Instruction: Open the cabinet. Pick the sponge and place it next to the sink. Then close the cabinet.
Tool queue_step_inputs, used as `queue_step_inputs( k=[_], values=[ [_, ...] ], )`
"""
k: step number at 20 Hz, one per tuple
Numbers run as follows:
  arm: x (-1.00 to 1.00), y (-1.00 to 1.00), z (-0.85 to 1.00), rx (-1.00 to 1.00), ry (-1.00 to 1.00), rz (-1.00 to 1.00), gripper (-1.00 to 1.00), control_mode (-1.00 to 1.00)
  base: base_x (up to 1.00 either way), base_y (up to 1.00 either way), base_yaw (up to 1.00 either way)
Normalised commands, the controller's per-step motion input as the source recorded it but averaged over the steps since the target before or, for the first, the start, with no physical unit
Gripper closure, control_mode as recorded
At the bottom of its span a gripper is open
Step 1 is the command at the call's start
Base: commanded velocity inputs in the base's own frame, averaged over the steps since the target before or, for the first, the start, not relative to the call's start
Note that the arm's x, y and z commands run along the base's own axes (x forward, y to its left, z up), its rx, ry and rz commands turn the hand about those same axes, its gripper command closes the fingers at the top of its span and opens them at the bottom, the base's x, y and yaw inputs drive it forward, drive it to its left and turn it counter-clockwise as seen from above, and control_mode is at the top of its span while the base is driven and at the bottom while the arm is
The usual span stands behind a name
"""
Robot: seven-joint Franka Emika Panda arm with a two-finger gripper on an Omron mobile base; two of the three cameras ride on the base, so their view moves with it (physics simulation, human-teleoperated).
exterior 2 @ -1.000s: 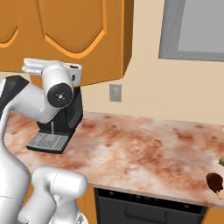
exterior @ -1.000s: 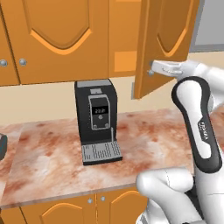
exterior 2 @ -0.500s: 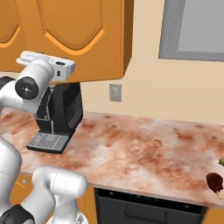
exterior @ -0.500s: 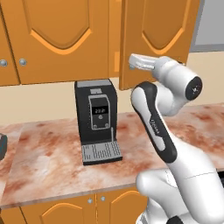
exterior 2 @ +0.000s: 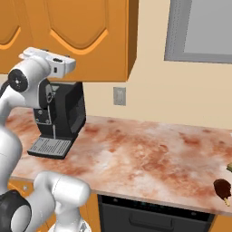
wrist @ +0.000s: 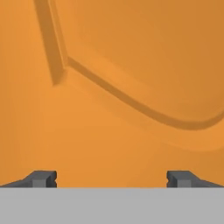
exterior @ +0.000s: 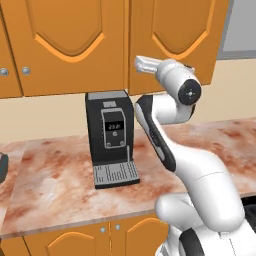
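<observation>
Two dark fingertips sit far apart at the bottom of your hand view, so the jaws are spread wide w/ nothing between them, facing the cabinet door up close: orange wood, arched raised-panel groove curving across. In your left base view the gripper is raised at the lower edge of the cabinet door, which is still slightly ajar, not flush w/ the neighbouring orange doors; the arm bends up from lower right, wrist just above and right of the black coffee machine. That machine stands on the mottled reddish marble surface against the wall, drip grate in front, small lit display on its face. Right base view gives you the same: hand up in front of the cabinet door, just above its bottom edge, coffee machine behind the arm, a grey wall outlet to its right. At the far right of the surface you've got a dark brown bar on a stick near the front edge, well apart from the arm. Sponge and sink: can't tell where from these views. Two silver knobs show on the wall doors at far left.
</observation>
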Motion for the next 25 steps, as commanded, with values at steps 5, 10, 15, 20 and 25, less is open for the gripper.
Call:
queue_step_inputs(
  k=[5, 10, 15, 20, 25],
  values=[
    [0.39, 0.0, 0.0, 0.0, 0.01, -0.11, -1.0, -1.0, 0.0, 0.0, 0.0],
    [0.49, 0.0, 0.0, 0.0, 0.06, -0.08, -1.0, -1.0, 0.0, 0.0, 0.0],
    [0.54, 0.0, 0.0, 0.0, 0.07, -0.09, -1.0, -1.0, 0.0, 0.0, 0.0],
    [0.49, -0.04, 0.0, 0.0, 0.1, -0.06, -1.0, -1.0, 0.0, 0.0, 0.0],
    [0.42, -0.21, 0.0, 0.0, 0.15, 0.0, -1.0, -1.0, 0.0, 0.0, 0.0]
  ],
)
